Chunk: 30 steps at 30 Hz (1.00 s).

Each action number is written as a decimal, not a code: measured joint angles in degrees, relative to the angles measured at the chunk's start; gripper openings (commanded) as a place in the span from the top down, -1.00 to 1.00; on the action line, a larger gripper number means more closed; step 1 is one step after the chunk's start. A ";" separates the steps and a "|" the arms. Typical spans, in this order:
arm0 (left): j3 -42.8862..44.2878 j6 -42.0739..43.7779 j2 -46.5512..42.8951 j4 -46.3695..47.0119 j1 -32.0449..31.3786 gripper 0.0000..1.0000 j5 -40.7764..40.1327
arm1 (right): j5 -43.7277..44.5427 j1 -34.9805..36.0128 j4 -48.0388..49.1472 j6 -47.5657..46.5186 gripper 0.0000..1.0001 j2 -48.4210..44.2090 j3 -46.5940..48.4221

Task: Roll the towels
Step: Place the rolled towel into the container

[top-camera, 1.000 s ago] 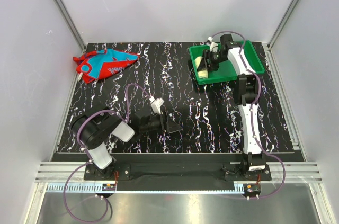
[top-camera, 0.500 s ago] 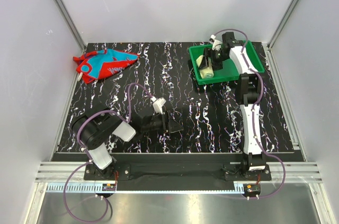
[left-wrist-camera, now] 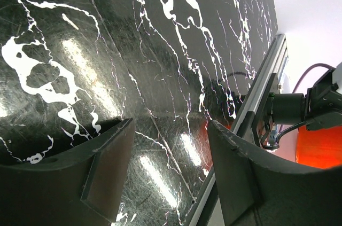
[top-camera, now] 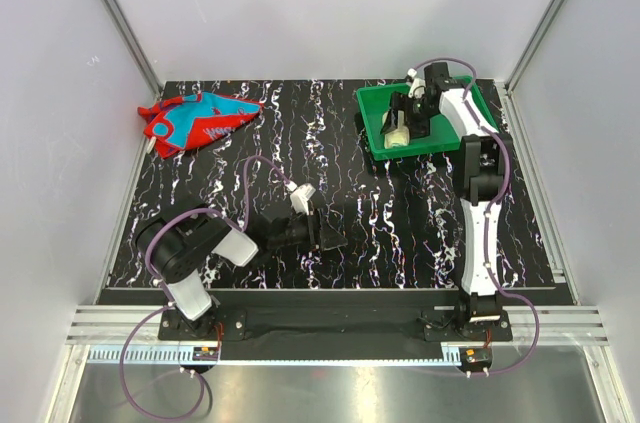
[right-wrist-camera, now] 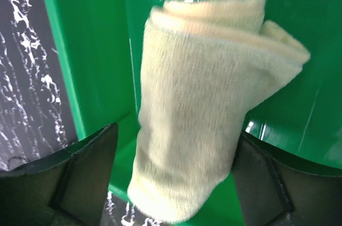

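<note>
Right claw (right-wrist-camera: 173, 136) sits wide around the rolled yellow towel (right-wrist-camera: 197, 87) in the tray (right-wrist-camera: 91, 49) (one finger (right-wrist-camera: 267, 183) looks right against it), so snagging cloth while backing off could unroll it.

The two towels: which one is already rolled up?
The pale yellow towel, lying in the green tray, is rolled up. The red towel lies loose and crumpled at the far left corner of the table.

- Tray (top-camera: 372, 101) sits on the table (top-camera: 330, 153) at 1 o'clock
- Rolled towel (top-camera: 396, 134) lies in the tray, toward its left wall
- Loose towel (top-camera: 200, 120) lies on the table at 10 o'clock, well apart from the tray
</note>
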 measured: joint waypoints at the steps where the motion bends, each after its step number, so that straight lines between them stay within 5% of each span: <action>1: 0.04 0.04 0.00 -0.13 -0.02 -0.28 -0.04 | 0.17 0.02 0.66 0.79 -0.85 -1.29 -1.73; 6: 0.37 0.15 0.00 -0.48 -0.15 -0.28 -0.17 | 0.98 0.02 3.06 3.45 -0.88 -4.63 -4.37; 18: 0.79 0.37 0.26 -0.79 -0.28 -0.28 -0.26 | 6.58 0.02 4.87 6.38 -0.18 -5.38 -4.70; 30: 1.16 0.37 0.37 -1.22 -0.31 -0.27 -0.24 | 7.19 0.35 6.51 8.26 -0.01 -5.05 -6.01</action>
